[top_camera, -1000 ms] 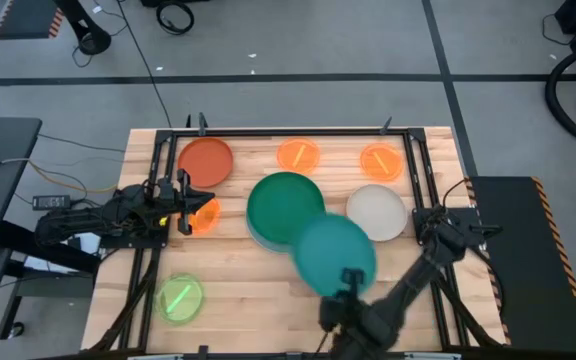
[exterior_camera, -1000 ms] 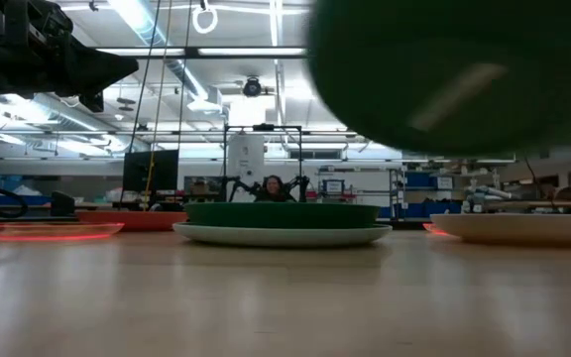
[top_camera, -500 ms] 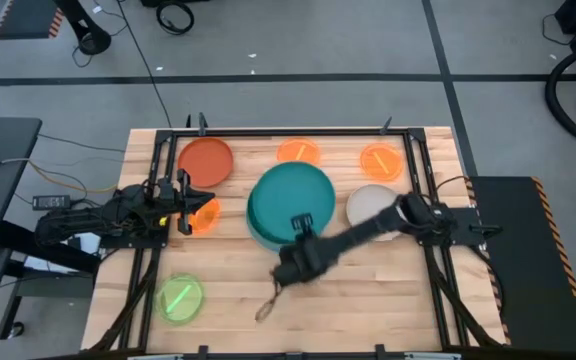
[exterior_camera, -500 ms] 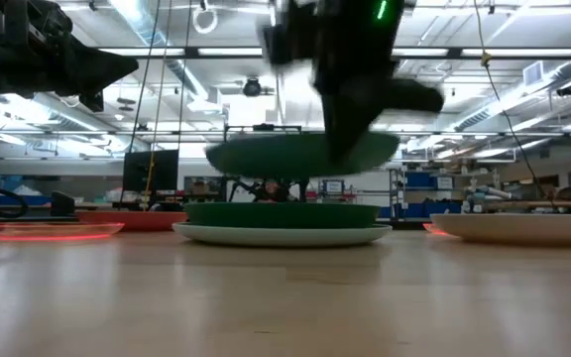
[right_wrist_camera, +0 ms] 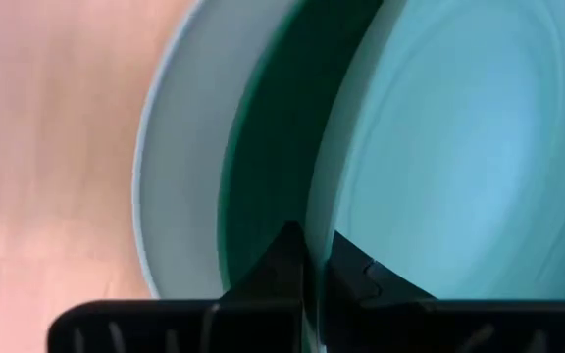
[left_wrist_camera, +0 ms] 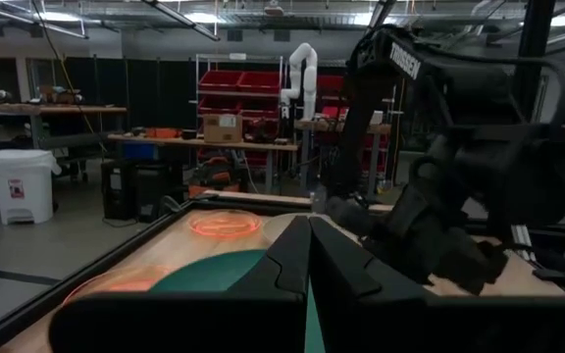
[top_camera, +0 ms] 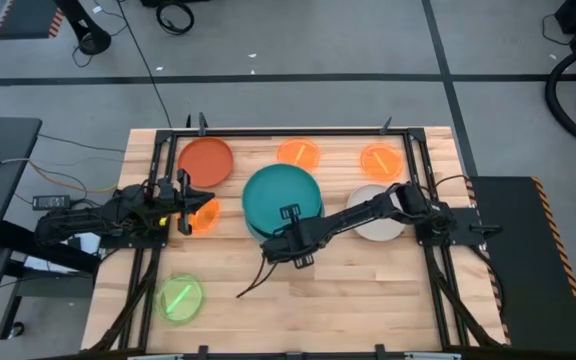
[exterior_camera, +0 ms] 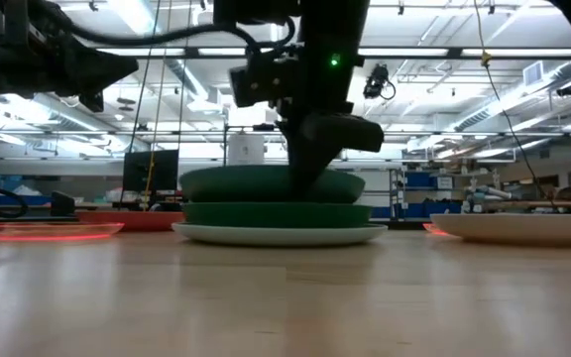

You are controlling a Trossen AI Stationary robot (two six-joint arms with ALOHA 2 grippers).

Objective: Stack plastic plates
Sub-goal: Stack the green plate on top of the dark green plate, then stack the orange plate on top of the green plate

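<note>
Teal round plastic plate (top_camera: 280, 197) set on dark green plate (exterior_camera: 278, 213).
My right gripper (top_camera: 290, 237) clamps its rim; I should centre it, then release gently.

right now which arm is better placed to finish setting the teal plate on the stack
Right. The right end effector already grips the teal plate at its edge, over the dark green plate. The left end effector waits at the left side.
</note>
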